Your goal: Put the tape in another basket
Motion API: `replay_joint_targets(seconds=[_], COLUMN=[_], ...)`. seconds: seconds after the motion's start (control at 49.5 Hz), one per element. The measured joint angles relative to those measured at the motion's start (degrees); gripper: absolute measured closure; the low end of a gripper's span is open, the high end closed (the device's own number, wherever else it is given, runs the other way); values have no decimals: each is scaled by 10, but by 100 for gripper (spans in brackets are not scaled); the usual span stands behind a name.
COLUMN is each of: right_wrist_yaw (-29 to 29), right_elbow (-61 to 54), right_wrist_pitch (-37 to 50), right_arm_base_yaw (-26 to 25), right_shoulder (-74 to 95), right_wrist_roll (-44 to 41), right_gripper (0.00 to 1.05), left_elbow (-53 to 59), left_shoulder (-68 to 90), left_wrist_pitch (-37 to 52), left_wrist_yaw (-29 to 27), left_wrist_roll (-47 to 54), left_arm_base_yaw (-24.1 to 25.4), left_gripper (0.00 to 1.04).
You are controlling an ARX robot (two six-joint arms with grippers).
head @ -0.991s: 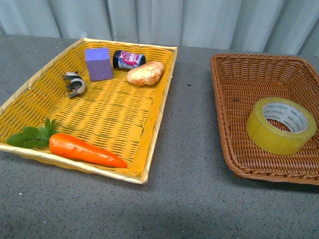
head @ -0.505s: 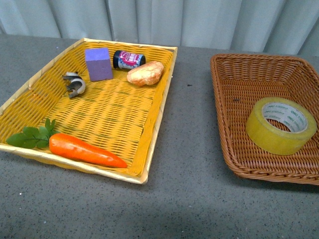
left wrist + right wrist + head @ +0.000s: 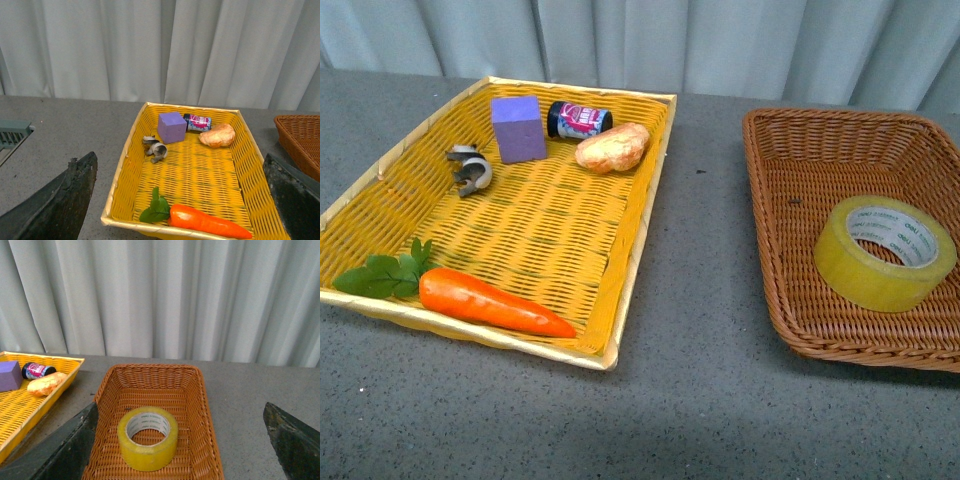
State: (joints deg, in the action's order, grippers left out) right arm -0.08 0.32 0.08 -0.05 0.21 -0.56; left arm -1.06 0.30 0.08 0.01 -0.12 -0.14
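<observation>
- While lying flat on one open face, the tape [image 3: 885, 253] rests inside the brown basket [image 3: 790, 180] — core axis vertical, hole facing up, so no long axis along the table.
- Its place: middle of the basket floor, left to right, near the front wall, apart from the left wall; bare weave lies behind and to its left.
- White inner core carries small green print; too small to read.
- Yellow basket [image 3: 620, 300] sits well apart to the left across bare grey table [image 3: 700, 300].
- Yellow basket holds a carrot [image 3: 490, 302], purple block [image 3: 517, 128], dark jar [image 3: 578, 119] with a pink label (unreadable), bread-like lump [image 3: 611, 147] and grey clip [image 3: 470, 168].
- Left gripper [image 3: 175, 200] — fingers spread wide, holding nothing.
- Right gripper [image 3: 177, 440] — fingers spread wide, holding nothing, short of the tape.
</observation>
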Motion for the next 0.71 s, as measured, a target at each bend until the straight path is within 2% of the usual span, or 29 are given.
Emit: replay_joint_targets(seconds=[0.061, 0.708], right_wrist_yaw=[0, 0], right_elbow=[0, 0], right_wrist_pitch=[0, 0], right_arm_base_yaw=[0, 0], right_shoulder=[0, 0], right_wrist_roll=[0, 0], right_gripper=[10, 9], left_elbow=[0, 0], left_shoulder=[0, 0], left_wrist_pitch=[0, 0], left_wrist_yaw=[0, 0], left_wrist_roll=[0, 0], left_arm_base_yaw=[0, 0], left_gripper=[6, 6])
